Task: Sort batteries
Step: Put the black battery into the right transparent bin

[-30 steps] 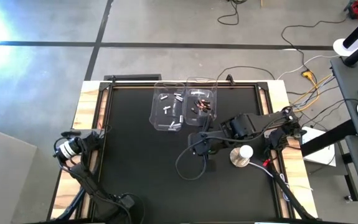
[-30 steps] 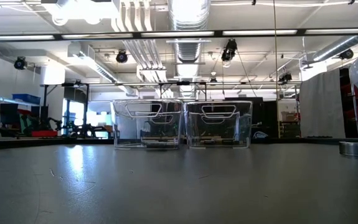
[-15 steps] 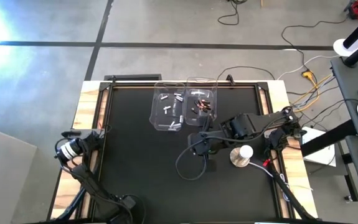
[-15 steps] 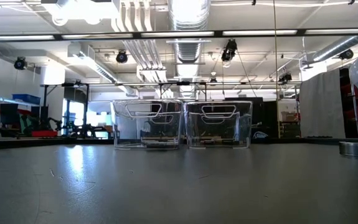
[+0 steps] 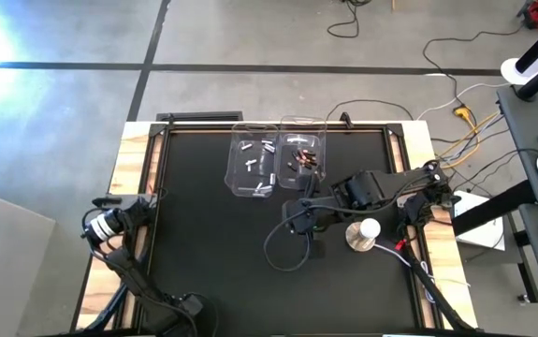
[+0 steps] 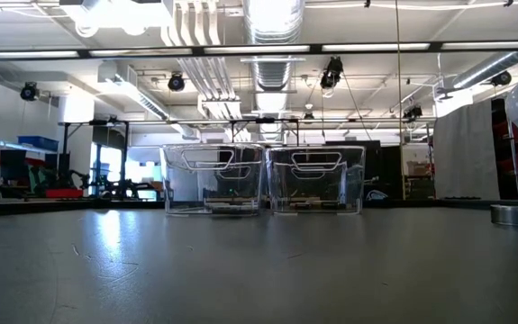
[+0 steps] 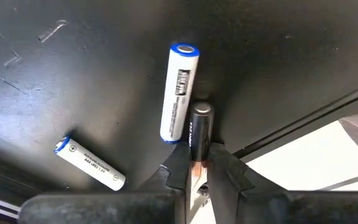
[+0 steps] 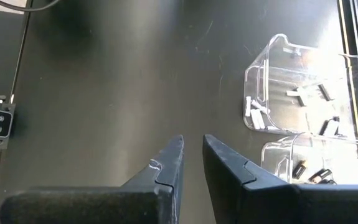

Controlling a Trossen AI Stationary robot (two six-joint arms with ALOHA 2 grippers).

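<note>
At the table's left edge my left gripper (image 7: 200,167) is shut on a dark battery (image 7: 200,127) with a copper-coloured end. Two white batteries (image 7: 180,93) (image 7: 90,163) lie loose on the black mat beside it. My left arm (image 5: 108,223) shows small in the high view. At the far middle stand two clear bins: the left bin (image 5: 253,168) holds white batteries, the right bin (image 5: 303,161) dark ones. My right gripper (image 8: 191,148) hovers near the table's middle (image 5: 298,225), its fingers almost together with nothing between them. My left gripper pinches the dark battery between its two fingers, on the long sides near its copper-coloured end (image 7: 197,169). The fingers come from above and point down, and the battery runs out ahead of them. Its dark end (image 7: 202,112) lies next to the white battery; whether it is lifted I cannot tell.
A round metal disc with a white top (image 5: 362,234) stands right of my right gripper, and a red piece (image 5: 400,245) lies beside it. A black cable loops over the mat (image 5: 283,248). The table's left rail (image 7: 303,121) runs close to my left gripper.
</note>
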